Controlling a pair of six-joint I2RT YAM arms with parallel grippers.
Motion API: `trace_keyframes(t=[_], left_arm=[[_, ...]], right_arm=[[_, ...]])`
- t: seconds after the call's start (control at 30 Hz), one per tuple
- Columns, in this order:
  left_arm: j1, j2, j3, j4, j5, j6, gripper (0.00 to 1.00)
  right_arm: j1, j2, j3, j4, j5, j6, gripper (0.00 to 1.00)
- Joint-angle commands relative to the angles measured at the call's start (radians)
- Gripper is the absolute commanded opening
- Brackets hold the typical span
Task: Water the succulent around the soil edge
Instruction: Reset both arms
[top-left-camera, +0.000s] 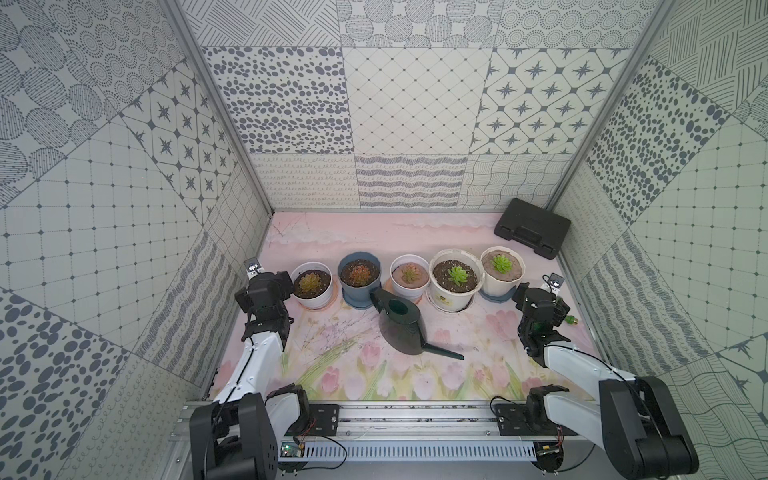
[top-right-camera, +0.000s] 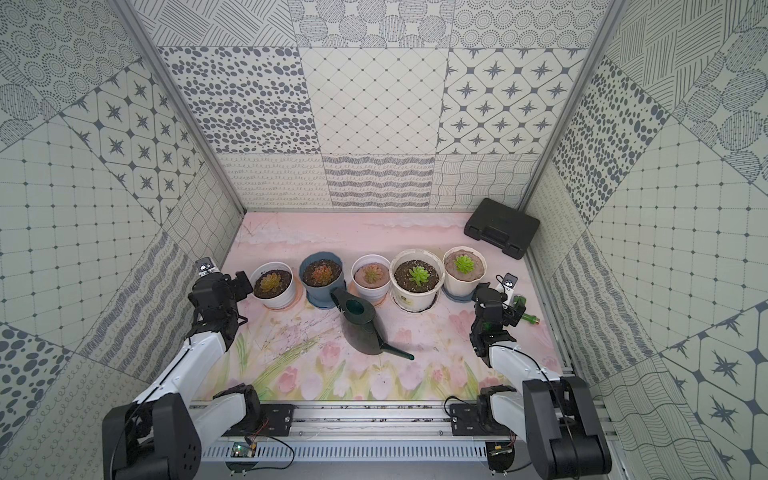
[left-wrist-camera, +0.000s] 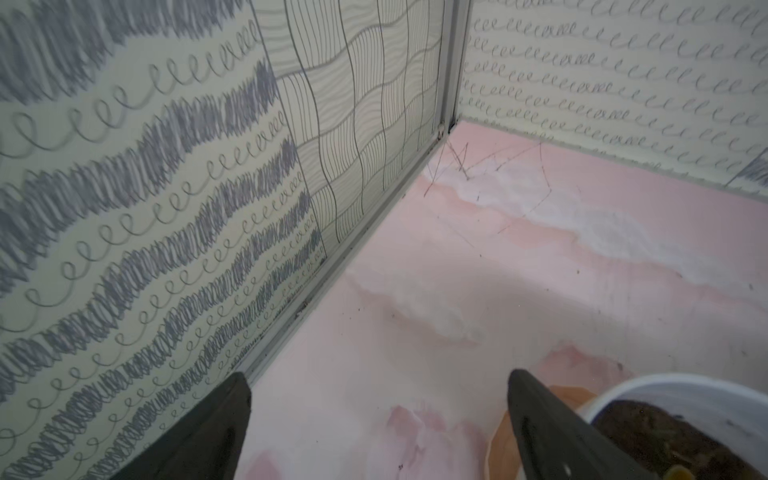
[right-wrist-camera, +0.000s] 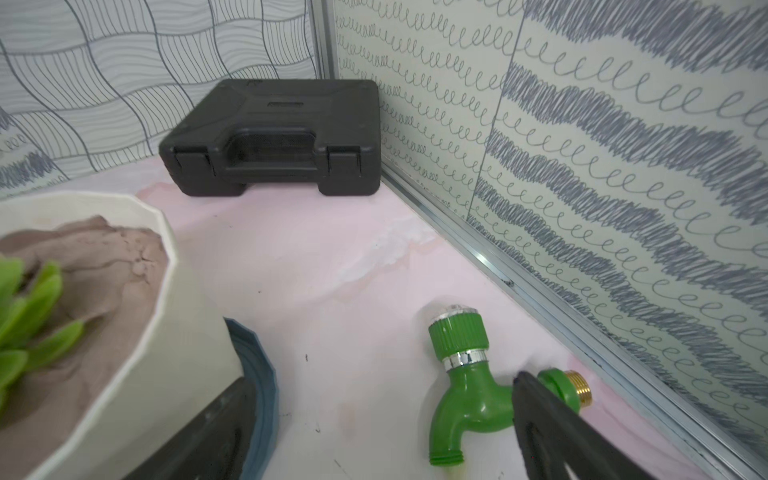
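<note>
Pink floral tabletop (top-left-camera: 374, 232): row of five pots (top-left-camera: 415, 291) across centre, dark green watering can (top-left-camera: 401, 328) just at 6 o'clock of them, black case (top-left-camera: 532, 226) at 1 o'clock, green tap (right-wrist-camera: 469, 399) at 3 o'clock.

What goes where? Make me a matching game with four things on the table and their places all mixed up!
Things:
1. watering can
2. black case
3. green tap
4. succulent

Places:
A. far right corner of the table
B. right end of the row of pots
C. just in front of the middle pots
D. by the right wall, nearer the robot than the pots

Pairs: 1-C, 2-A, 3-D, 4-B
</note>
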Motion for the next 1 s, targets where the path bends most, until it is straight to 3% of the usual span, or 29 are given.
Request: trace_keyframes(t=[0.0,0.17,0.3,0.43,0.67,0.77,0.97], left_arm=[[0.026,0.091,0.028,0.032,0.187,-0.018,1.00],[0.027,0.104,0.037,0.030,0.326,0.023,1.00],[0.027,0.071,0.011,0.041,0.374,0.006,1.00],[0.023,0.024,-0.020,0.042,0.424,-0.039,0.99],[-0.003,-0.075,-0.084,0.039,0.447,-0.095,0.99],[-0.066,-0.135,-0.148,0.059,0.403,-0.117,1.00],[-0.152,-0.096,-0.267,0.304,0.399,-0.115,0.99]], right_arm=[[-0.021,0.018,-0.006,0.197,-0.036,-0.005,0.98],[-0.030,0.104,-0.076,0.458,-0.104,-0.023,0.98],[-0.030,0.235,-0.093,0.646,-0.136,-0.040,0.97],[-0.030,0.213,-0.027,0.500,-0.161,-0.048,0.97],[-0.032,0.230,-0.024,0.528,-0.205,-0.075,0.98],[-0.032,0.232,-0.022,0.524,-0.207,-0.076,0.98],[-0.032,0.235,-0.032,0.547,-0.224,-0.084,0.98]])
